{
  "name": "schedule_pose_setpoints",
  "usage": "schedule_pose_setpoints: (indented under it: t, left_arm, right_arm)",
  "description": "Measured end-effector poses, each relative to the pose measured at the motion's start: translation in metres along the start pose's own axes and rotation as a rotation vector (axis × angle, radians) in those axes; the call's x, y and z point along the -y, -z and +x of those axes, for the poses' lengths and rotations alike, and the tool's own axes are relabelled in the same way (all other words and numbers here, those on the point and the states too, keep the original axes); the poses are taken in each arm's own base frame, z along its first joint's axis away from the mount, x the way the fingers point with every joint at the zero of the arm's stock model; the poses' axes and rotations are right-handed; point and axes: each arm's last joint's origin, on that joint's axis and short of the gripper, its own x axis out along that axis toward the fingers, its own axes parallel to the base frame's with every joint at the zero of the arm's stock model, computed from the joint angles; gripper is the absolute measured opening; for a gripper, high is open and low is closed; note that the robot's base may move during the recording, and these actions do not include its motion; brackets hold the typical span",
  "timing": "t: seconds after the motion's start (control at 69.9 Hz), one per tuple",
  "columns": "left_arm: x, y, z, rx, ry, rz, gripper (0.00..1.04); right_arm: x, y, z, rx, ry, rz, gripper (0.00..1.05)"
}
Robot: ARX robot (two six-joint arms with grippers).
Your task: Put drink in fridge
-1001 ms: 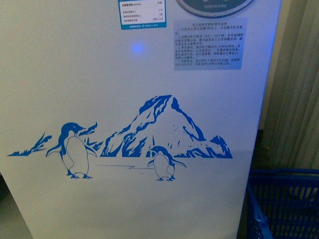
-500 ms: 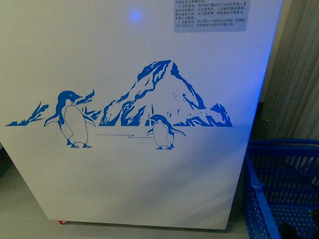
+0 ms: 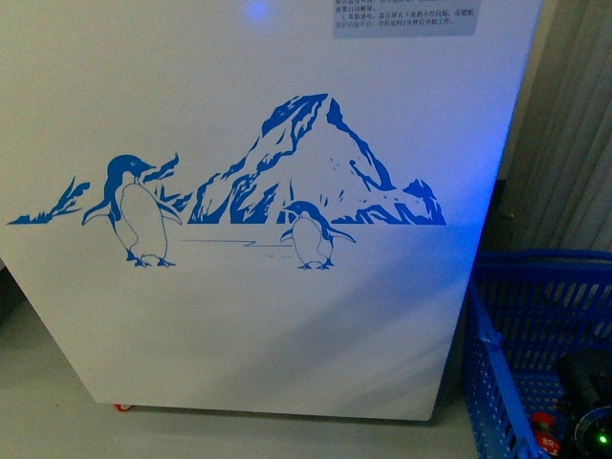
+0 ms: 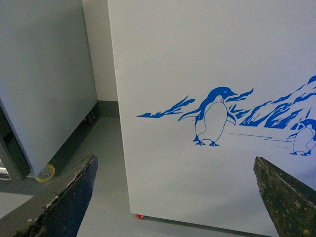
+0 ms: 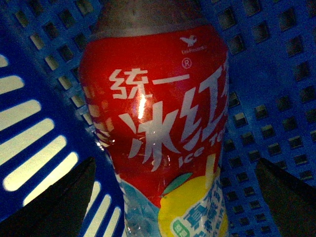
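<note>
Left tool (image 4: 174, 165) released, facing the fridge (image 3: 287, 325); right tool (image 5: 174, 165) released, fingers either side of a red-labelled bottle (image 5: 153, 113) in the blue basket (image 3: 497, 382).

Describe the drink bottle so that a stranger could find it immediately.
Beside the white penguin-decal fridge stands a blue plastic basket. The bottle is inside it. Its red label with white Chinese characters and a yellow lemon sets it apart from all that blue.
</note>
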Motion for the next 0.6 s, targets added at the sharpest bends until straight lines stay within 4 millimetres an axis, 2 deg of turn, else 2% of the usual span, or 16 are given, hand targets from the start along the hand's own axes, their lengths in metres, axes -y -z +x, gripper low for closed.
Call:
schedule_pose_setpoints:
  t: [0.257,0.472,0.601]
  left_arm:
    - [0.000,0.000,0.000,0.000,0.000,0.000,0.97]
    - [0.000,0.000,0.000,0.000,0.000,0.000,0.97]
    - [0.000,0.000,0.000,0.000,0.000,0.000,0.97]
  right_arm:
    - [0.004,0.012,0.009,-0.027,0.119,-0.045,0.97]
    - [0.018,0.030,0.006,-0.068,0.163,-0.073,0.69]
    - [0.024,0.031,-0.012,-0.057,0.153,-0.077,0.54]
